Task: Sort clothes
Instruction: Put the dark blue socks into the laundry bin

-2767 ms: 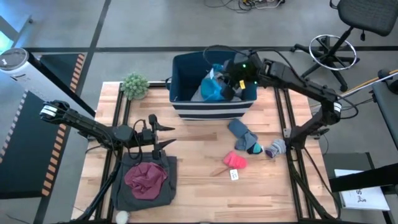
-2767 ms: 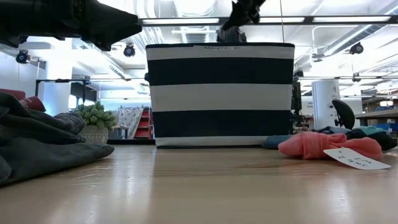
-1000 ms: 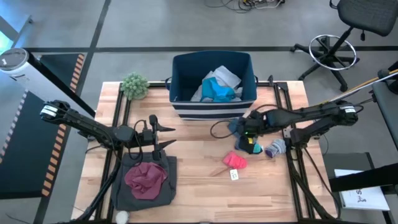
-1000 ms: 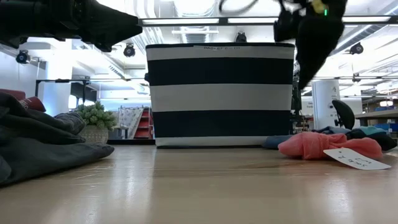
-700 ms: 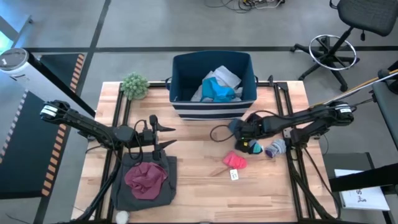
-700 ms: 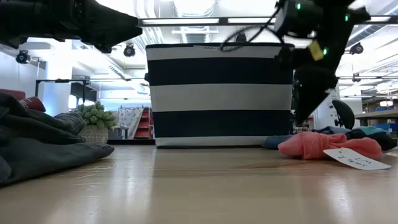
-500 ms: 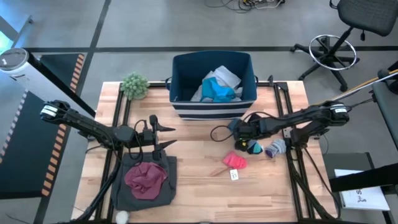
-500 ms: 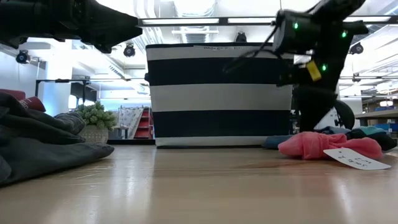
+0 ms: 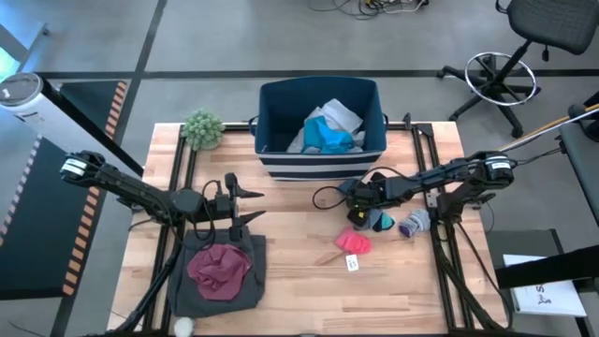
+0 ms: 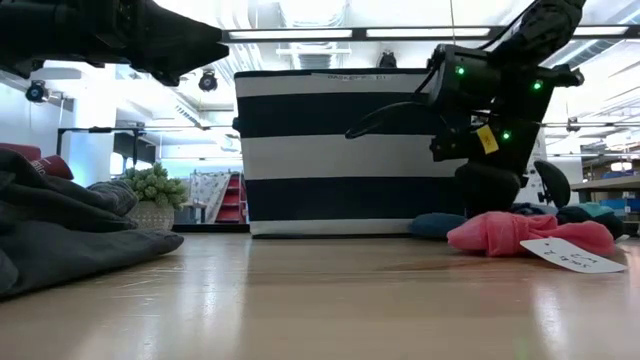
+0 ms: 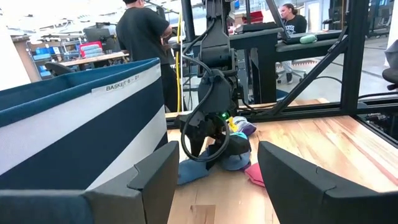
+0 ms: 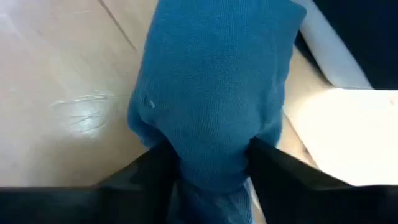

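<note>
The wooden surface holds a striped bin, a little plant left of the bin, socks and a grey garment.

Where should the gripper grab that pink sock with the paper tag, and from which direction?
Take the pink sock at its bunched middle, coming straight down from above. It lies flat on the table as a low crumpled mound, so pinching across the raised folds should hold best. Stay off the end where the paper tag trails toward the front edge.
</note>
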You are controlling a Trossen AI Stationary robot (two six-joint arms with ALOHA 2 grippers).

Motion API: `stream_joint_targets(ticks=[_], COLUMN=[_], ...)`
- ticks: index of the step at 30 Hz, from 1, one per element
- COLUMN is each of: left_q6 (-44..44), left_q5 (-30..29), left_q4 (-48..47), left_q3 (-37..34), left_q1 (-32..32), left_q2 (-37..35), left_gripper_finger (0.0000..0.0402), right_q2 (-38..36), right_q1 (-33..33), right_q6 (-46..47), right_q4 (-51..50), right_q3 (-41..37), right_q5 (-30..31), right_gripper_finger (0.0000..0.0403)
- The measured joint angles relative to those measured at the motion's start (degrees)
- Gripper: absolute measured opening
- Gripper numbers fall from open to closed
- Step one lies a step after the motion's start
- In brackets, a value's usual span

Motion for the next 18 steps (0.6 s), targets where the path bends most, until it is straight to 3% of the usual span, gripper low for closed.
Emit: stream_joint_targets(ticks=[5,7,13,18], left_q6=[0.00,0.00,-0.26,-0.28], left_q5=[0.00,0.00,0.00,0.00], left_q4=[-0.02,-0.02,-0.15,-0.07], left_q3=[0.01,0.00,0.00,0.00], left_q1=[0.02,0.00,0.00,0.00], left_q2=[0.00,0.00,0.00,0.00], left_gripper_finger=[0.0208,0.0208,0.0208,0.0208], right_q2=[-3.23,-4.60,-9.24,-13.79], right_q1=[0.75,1.28,3.38,6.05], right_q6=[-1.74,-3.03,-3.00,-3.10], right_q4=[0.59,1.35,2.21,3.52], right_q3=[0.00,0.00,0.04,0.09], right_q5=[-2.95,-3.03,-4.67,-4.54], right_gripper_finger=[0.0040,0.0015,0.0028,0.0015])
